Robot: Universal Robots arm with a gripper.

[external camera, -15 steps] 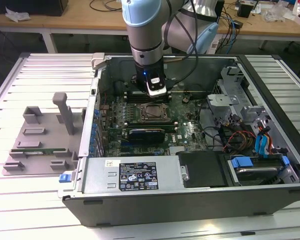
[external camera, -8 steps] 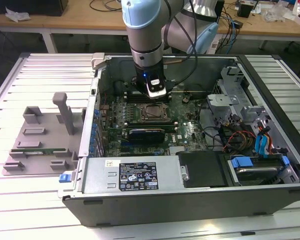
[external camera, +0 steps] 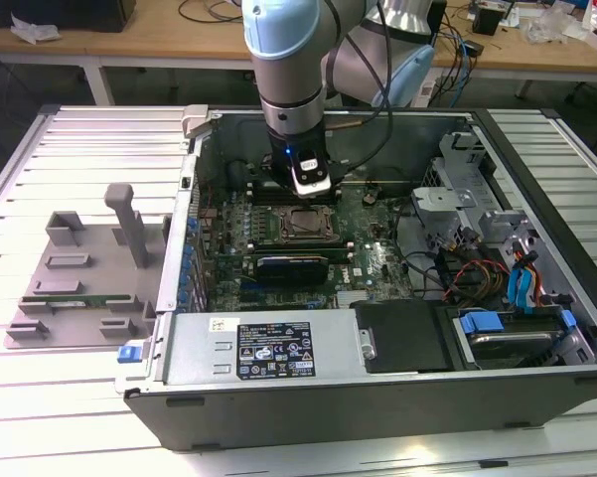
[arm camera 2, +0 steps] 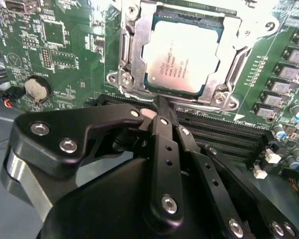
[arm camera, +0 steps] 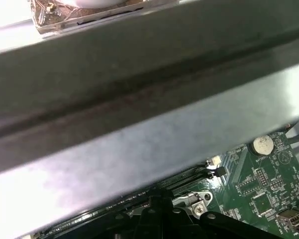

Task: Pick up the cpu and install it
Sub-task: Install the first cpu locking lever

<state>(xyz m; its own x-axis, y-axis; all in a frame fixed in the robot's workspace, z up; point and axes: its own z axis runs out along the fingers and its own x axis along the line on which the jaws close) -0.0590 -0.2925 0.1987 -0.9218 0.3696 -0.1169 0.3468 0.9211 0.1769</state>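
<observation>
The claw [arm camera 2: 161, 107] hangs low inside the open computer case [external camera: 397, 388], its black fingers [arm camera 2: 165, 124] drawn together to a narrow tip with nothing between them. In the second wrist view that tip sits just beside one edge of the socket frame [arm camera 2: 132, 55], close over the board [arm camera 2: 54, 45] — whether it touches the frame's rim I cannot tell.

The cpu [arm camera 2: 181, 57] lies flat in that socket, silvery top plate up, square to the frame and seemingly seated. So it lies straight ahead of the fingertips, a short way past them; being square, it has no long axis to line up with.

Dark memory slots [arm camera 2: 229, 134] run beside the socket, under the claw's linkage, and a coin battery [arm camera 2: 36, 88] sits further off on the board.

In the exterior view the arm [external camera: 290, 70] comes down over the middle of the case, which rests on a slatted desk [external camera: 79, 397], with a grey plastic fixture [external camera: 84, 273] right beside it on the exterior view's left.
</observation>
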